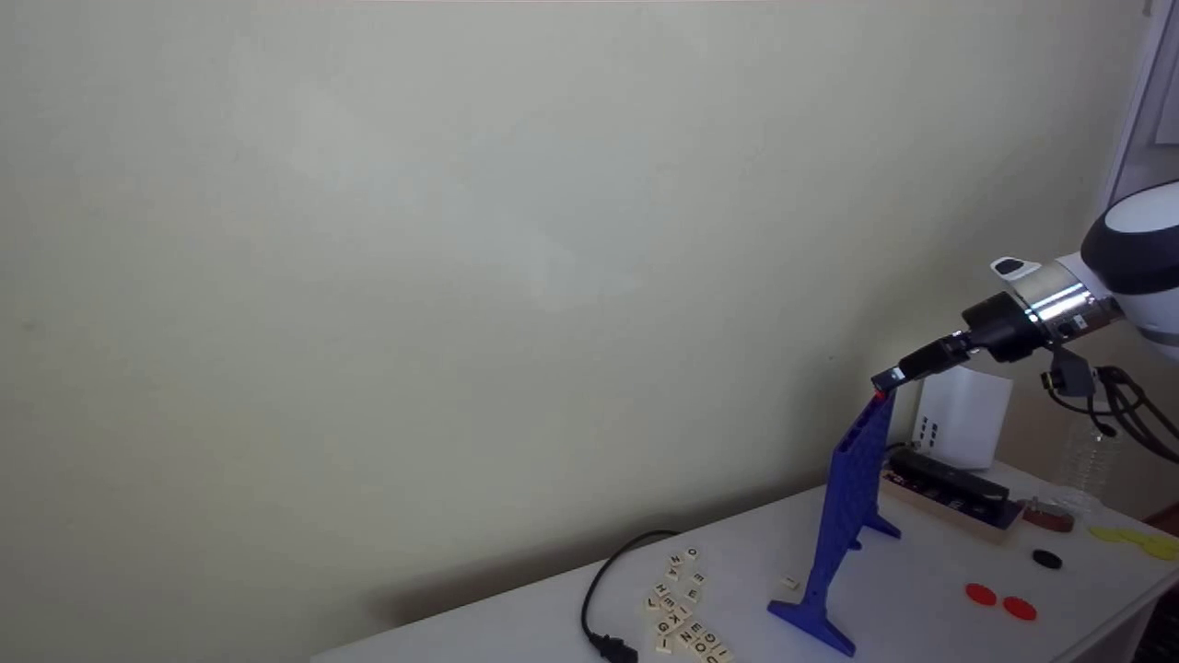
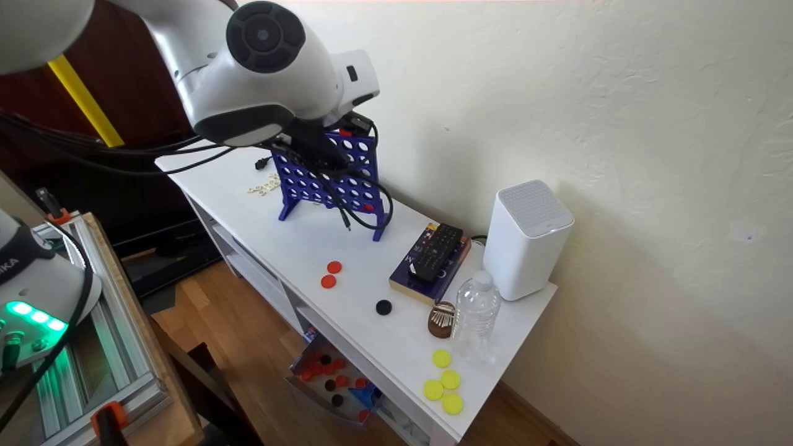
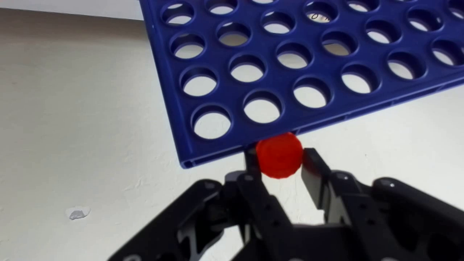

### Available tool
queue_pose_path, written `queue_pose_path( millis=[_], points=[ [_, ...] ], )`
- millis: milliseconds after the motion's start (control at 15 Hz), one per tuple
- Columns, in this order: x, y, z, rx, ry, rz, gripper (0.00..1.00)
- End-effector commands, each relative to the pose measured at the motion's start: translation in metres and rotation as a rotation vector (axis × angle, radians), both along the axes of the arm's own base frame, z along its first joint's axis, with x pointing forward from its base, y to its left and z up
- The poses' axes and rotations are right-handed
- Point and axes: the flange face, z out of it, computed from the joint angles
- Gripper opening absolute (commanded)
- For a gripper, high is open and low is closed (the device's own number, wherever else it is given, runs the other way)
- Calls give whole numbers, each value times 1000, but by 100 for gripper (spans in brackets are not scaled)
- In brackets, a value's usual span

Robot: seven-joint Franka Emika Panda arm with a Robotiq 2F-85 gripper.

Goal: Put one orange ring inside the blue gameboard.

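Note:
The orange ring (image 3: pixel 279 156) is a small red-orange disc between my fingertips in the wrist view. My gripper (image 3: pixel 280 153) is shut on it, with a finger at each side. The ring's edge is at the top slot edge of the blue gameboard (image 3: pixel 230 95), near one end; whether it has entered the slot I cannot tell. The board stands upright on splayed feet in both exterior views (image 1: pixel 849 493) (image 2: pixel 376 162). The ring shows as a red spot at the board's top (image 1: pixel 880 395) (image 2: pixel 345 132). Another red-orange token (image 2: pixel 368 207) shows at a low hole.
Two red-orange tokens (image 2: pixel 328 282) and a black token (image 2: pixel 384 307) lie on the white table (image 2: pixel 260 229). A book with a remote (image 2: pixel 437 251), a white speaker (image 2: pixel 526 248), a bottle (image 2: pixel 476 313) and yellow tokens (image 2: pixel 451 379) stand or lie farther along. Letter tiles (image 1: pixel 677 615) lie beyond the board.

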Motion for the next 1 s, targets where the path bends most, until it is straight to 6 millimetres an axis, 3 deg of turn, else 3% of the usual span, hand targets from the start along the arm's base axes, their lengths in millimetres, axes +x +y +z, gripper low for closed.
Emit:
queue_pose_path(
  millis=[0,933],
  points=[
    [-1,0,-3,8,-29,-4,10],
    [-8,-2,-11,47,-40,-17,10]
  ],
)
